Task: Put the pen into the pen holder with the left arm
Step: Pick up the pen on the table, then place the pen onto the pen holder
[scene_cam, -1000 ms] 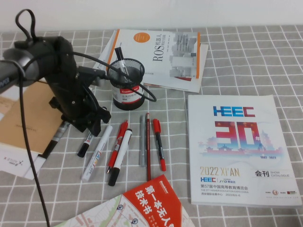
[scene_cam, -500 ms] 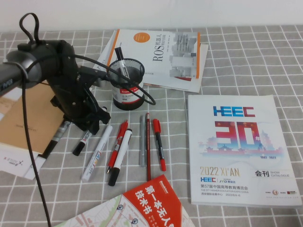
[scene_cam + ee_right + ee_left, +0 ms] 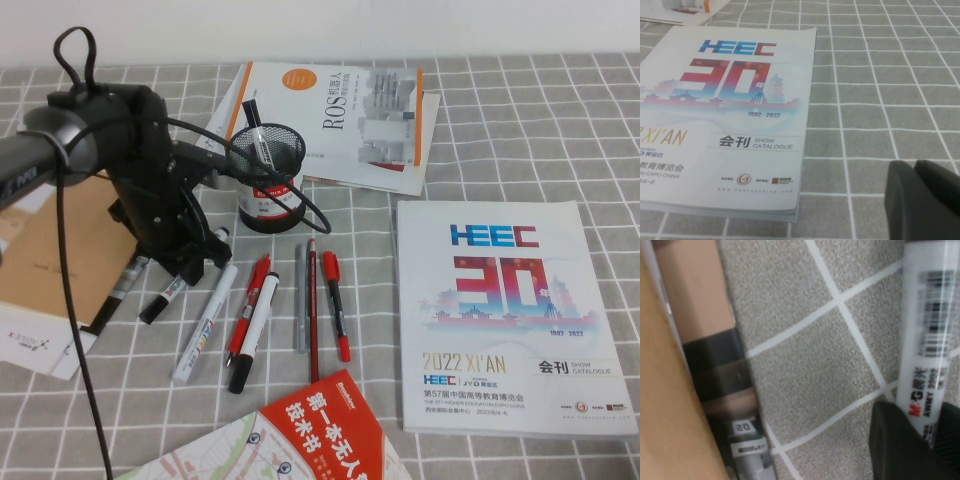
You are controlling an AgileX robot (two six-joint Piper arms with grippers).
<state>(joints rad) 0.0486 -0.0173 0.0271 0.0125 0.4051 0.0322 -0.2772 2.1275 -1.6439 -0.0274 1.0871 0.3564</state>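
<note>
My left gripper (image 3: 188, 262) is shut on the pen (image 3: 160, 298), a white-barrelled marker with black ends, and holds it tilted low over the cloth, left of the row of pens. In the left wrist view the pen (image 3: 930, 335) runs between the black fingers (image 3: 895, 440) of the left gripper (image 3: 927, 437). The pen holder (image 3: 267, 185), a black mesh cup with a red and white band, stands up and to the right of the gripper, with a white marker inside. My right gripper (image 3: 920, 187) is shut and empty over bare cloth.
An all-white marker (image 3: 205, 325), red pens (image 3: 248, 300), a grey pen (image 3: 300, 300) and other pens lie in a row. A brown envelope (image 3: 50, 250) on a printed booklet lies left. The HEEC catalogue (image 3: 500, 320), ROS book (image 3: 340, 120) and red booklet (image 3: 320, 425) surround them.
My left gripper has moved down a little and closed on the pen. The pen's black lower end has swung left, away from the all-white marker.
</note>
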